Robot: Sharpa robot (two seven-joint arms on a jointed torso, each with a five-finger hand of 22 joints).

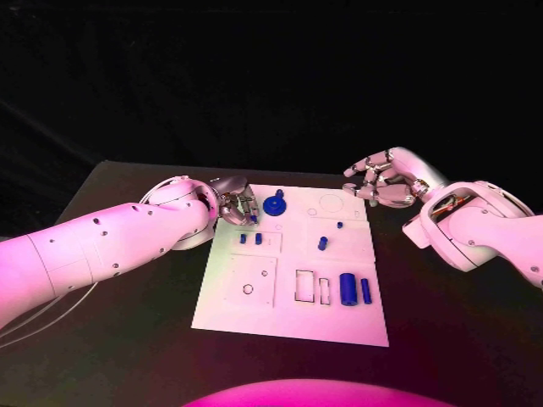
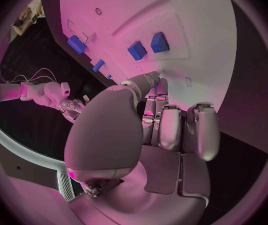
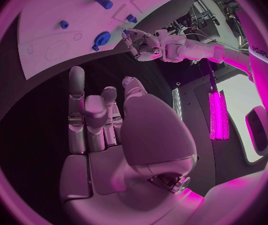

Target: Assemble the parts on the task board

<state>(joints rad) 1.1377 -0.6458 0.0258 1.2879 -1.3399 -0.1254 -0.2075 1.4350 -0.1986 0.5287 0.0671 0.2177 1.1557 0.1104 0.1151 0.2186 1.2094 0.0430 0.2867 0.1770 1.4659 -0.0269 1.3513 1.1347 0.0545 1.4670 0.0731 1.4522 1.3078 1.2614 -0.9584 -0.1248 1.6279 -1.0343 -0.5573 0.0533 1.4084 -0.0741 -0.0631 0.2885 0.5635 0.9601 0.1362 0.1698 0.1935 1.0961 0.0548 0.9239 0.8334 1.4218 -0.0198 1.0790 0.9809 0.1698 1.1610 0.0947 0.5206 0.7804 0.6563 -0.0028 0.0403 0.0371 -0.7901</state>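
Note:
The white task board [image 1: 290, 314] lies in the middle of the black table. My left hand [image 1: 232, 206] hovers at its far left corner, next to a blue gear-shaped part [image 1: 274, 206]. In the left wrist view the thumb and fingers [image 2: 161, 92] curl close together with a sliver of blue at their tips; whether they pinch it is unclear. My right hand [image 1: 382, 178] hangs above the table just past the board's far right corner, fingers loosely bent, holding nothing. The right wrist view shows the right hand [image 3: 99, 120], the gear [image 3: 101, 37] and the left hand [image 3: 143, 44].
Other blue parts sit on the board: two small blocks [image 1: 249, 239], short pegs [image 1: 323, 242] and cylinders lying [image 1: 348, 288] beside a rectangular slot [image 1: 305, 286]. A round recess [image 1: 333, 203] lies near the far right corner. Black table surrounds the board.

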